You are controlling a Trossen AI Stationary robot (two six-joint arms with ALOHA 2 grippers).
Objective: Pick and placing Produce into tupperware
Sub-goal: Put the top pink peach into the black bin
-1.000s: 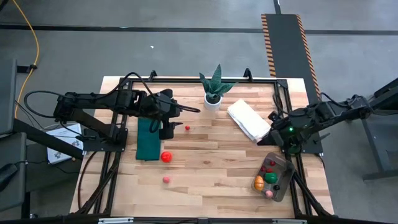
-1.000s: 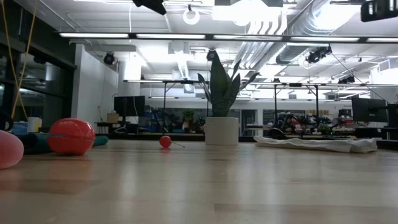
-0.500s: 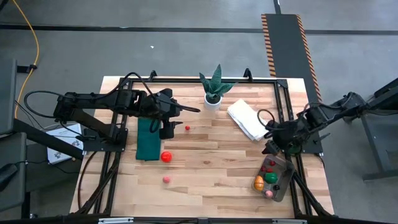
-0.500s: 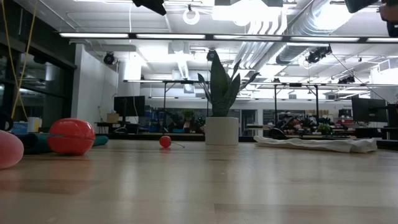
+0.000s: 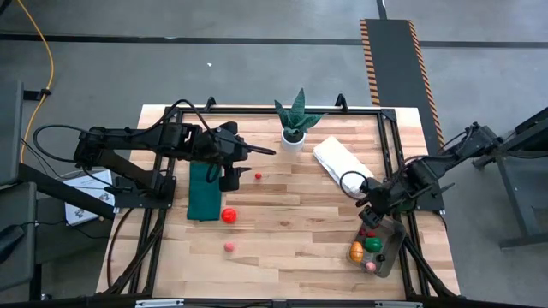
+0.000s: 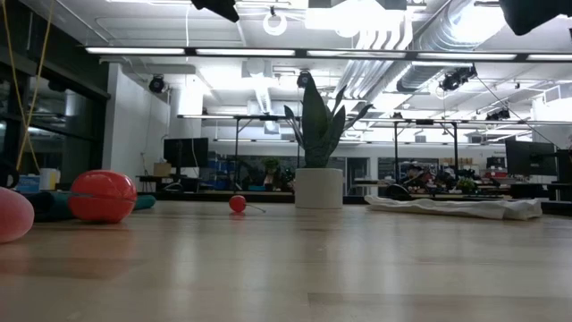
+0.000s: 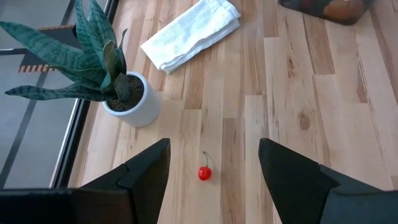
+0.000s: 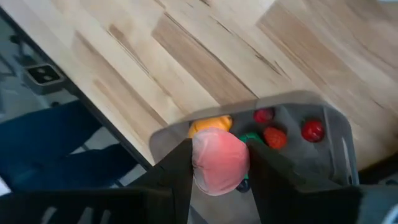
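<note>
My right gripper (image 5: 370, 214) hovers over the far end of the clear grey tupperware (image 5: 394, 250), shut on a pink round fruit (image 8: 219, 163). In the tupperware (image 8: 339, 134) lie an orange fruit (image 8: 208, 124), a green one and several small red ones. My left gripper (image 7: 214, 146) is open above the table beside the green mat, with a small red cherry (image 7: 204, 173) ahead of it. That cherry (image 5: 258, 176), a red tomato (image 5: 229, 216) and a pink fruit (image 5: 229, 247) rest on the wood left of centre. My right gripper pinches the pink fruit between its two fingers (image 8: 180, 171), one on each side of it (image 8: 200, 163). The fingers point down from above. The fruit is lifted clear and sits above the tupperware's open top.
A spiky plant in a white pot (image 5: 294, 133) stands near the far edge. A folded white cloth (image 5: 341, 165) lies just beyond the right gripper. The dark green mat (image 5: 204, 195) lies under the left arm. Bare wood stretches across the table's middle and near side.
My right gripper has travelled from beside the white cloth toward the table's near edge, carrying the pink fruit, and now stands over the tupperware. The left arm and the loose fruits have stayed put.
</note>
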